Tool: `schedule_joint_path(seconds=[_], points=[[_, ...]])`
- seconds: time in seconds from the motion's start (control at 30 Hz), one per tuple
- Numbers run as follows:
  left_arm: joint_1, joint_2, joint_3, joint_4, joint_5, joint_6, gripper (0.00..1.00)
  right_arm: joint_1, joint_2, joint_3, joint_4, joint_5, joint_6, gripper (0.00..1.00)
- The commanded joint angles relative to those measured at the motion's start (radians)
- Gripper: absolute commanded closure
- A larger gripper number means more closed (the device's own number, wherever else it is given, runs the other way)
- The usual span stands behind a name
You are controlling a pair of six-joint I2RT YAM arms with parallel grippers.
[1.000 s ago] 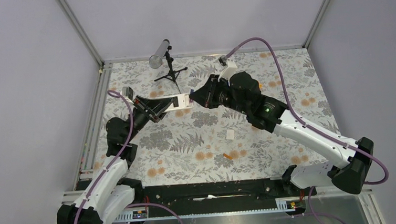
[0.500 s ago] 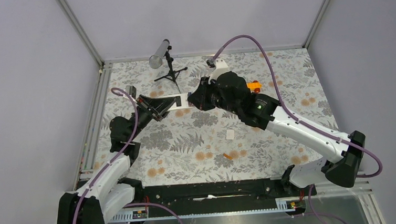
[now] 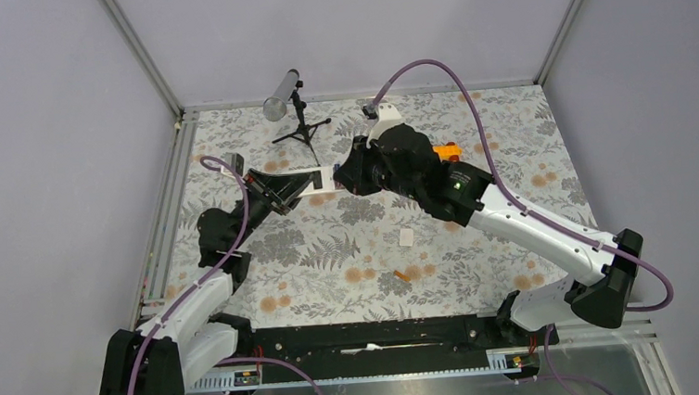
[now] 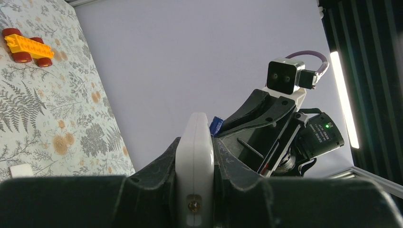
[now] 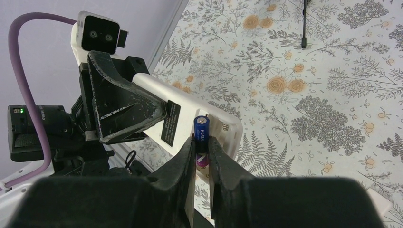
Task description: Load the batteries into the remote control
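My left gripper (image 3: 300,184) is shut on the remote control (image 3: 318,177), held above the table with its white back (image 5: 187,116) up; in the left wrist view its white edge (image 4: 195,159) sits squeezed between the jaws. My right gripper (image 5: 202,145) is shut on the blue-purple battery (image 5: 201,137). That battery stands on end over the open compartment at the remote's free end and shows as a blue tip (image 4: 216,126) beside the remote. The orange battery (image 3: 401,275) lies on the table near the front.
A small white cover piece (image 3: 406,238) lies mid-table. An orange toy car (image 3: 448,152) sits behind the right arm. A small tripod with a grey cylinder (image 3: 293,108) stands at the back left. Metal rails frame the patterned table (image 3: 508,131).
The right arm has swung left and closer to the remote, uncovering the toy car behind it. The left gripper has shifted the remote slightly. Both grips are unchanged.
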Motion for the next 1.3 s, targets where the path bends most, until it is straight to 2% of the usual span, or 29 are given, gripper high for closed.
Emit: schedule_joint_path(seconds=[0.0, 0.4, 0.93, 1.27], points=[[-0.004, -0.001, 0.008, 0.173, -0.041, -0.024, 1.00, 0.003, 0.018, 0.047, -0.063, 0.027, -0.021, 0.83], [-0.007, -0.004, -0.006, 0.184, -0.061, -0.031, 1.00, 0.003, 0.051, 0.109, -0.105, 0.020, -0.033, 0.80], [-0.007, -0.001, -0.023, 0.194, -0.072, -0.039, 1.00, 0.003, 0.073, 0.176, -0.136, 0.015, -0.050, 0.70], [-0.007, 0.008, -0.028, 0.224, -0.080, -0.051, 1.00, 0.003, 0.080, 0.191, -0.141, -0.007, -0.023, 0.71]])
